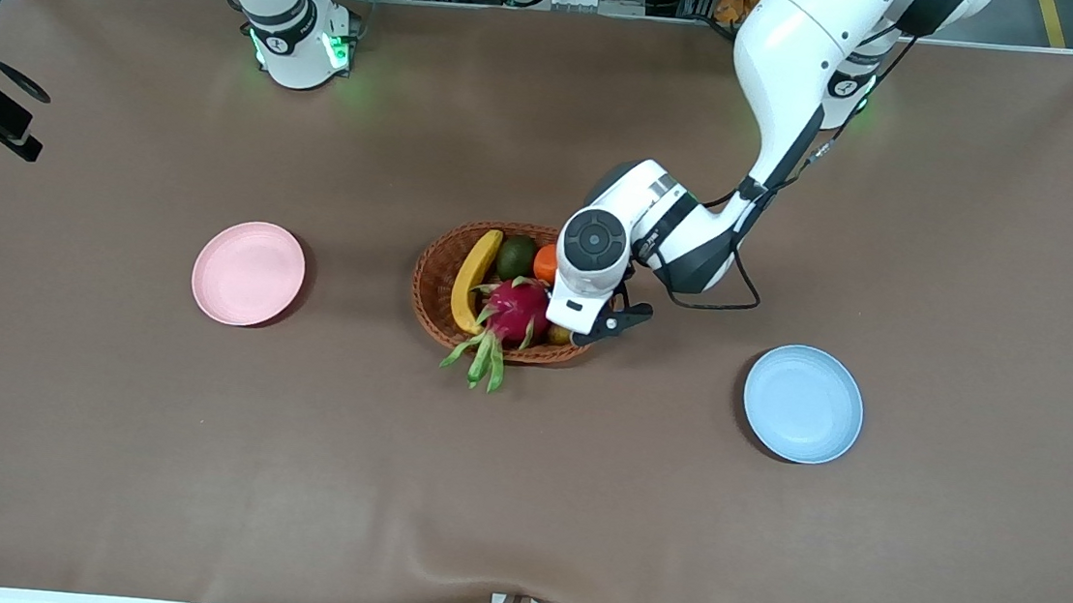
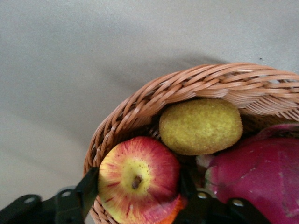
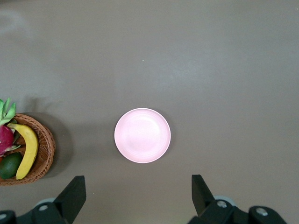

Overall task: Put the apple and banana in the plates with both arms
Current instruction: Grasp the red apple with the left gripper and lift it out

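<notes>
On the brown table [image 1: 192, 466] you see no readable writing. Your left gripper [image 2: 138, 198] is down in the basket [image 1: 432, 278], fingers spread around the apple [image 2: 138, 179]. The banana [image 1: 474, 280] lies there too. Your right gripper [image 3: 138, 196] waits released above the pink plate [image 3: 142, 135]; the blue plate [image 1: 802, 403] sits toward the left arm's end.

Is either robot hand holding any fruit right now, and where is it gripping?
The left gripper has its fingers around the apple's sides; actual grip cannot be told. The right gripper holds nothing.
</notes>
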Controlling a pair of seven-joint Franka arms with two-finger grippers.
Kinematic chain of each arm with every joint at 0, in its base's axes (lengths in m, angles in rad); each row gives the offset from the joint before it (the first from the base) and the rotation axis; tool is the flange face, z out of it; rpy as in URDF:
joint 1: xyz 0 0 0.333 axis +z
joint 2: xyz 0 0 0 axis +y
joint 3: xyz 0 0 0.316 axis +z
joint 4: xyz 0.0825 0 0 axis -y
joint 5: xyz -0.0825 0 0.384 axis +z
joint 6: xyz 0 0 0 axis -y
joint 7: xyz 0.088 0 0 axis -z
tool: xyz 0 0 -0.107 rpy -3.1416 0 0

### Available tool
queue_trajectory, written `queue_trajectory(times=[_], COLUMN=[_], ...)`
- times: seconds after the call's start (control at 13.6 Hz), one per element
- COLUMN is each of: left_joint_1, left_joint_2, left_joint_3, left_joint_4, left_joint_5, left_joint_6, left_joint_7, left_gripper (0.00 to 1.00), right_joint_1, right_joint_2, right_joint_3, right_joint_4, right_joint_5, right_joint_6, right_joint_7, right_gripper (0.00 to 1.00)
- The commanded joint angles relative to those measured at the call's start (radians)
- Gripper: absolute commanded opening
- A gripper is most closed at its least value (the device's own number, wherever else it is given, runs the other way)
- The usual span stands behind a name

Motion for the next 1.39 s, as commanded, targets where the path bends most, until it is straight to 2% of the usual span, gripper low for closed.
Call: queue_trajectory(times=[0.0,0.07,0.37,0.59,0.88,1.03,1.32], left_joint_1=[-0.006,-0.003,0.008,0.032,0.147,0.2,0.338], left_joint_2=[0.011,0.007,-0.042,-0.128,-0.223,-0.255,-0.276], left_joint_3=[0.012,0.012,0.012,0.013,0.013,0.013,0.01], left_joint_4=[0.019,0.021,0.044,0.044,0.03,0.019,-0.017], left_joint_5=[-0.013,-0.013,-0.018,-0.009,-0.006,0.049,0.129], left_joint_6=[-0.007,-0.007,-0.036,-0.16,-0.245,-0.265,-0.276], left_joint_7=[-0.016,-0.016,-0.016,0.009,0.086,0.101,0.311], left_gripper=[0.12,0.0,0.0,0.0,0.0,0.0,0.0], right_joint_1=[-0.01,-0.011,-0.014,-0.016,-0.008,-0.002,0.052], right_joint_2=[0.004,0.004,0.004,0.004,0.006,0.018,0.072], right_joint_3=[0.007,0.007,0.006,0.007,0.007,0.007,0.021], right_joint_4=[0.011,0.011,0.011,0.011,0.01,0.01,0.008], right_joint_5=[0.01,0.01,0.024,0.024,0.024,0.024,0.021], right_joint_6=[-0.006,-0.007,-0.01,-0.012,-0.013,-0.05,-0.093], right_joint_7=[-0.004,-0.004,-0.006,-0.007,-0.006,-0.007,-0.01], right_gripper=[1.0,1.0,1.0,1.0,1.0,1.0,1.0])
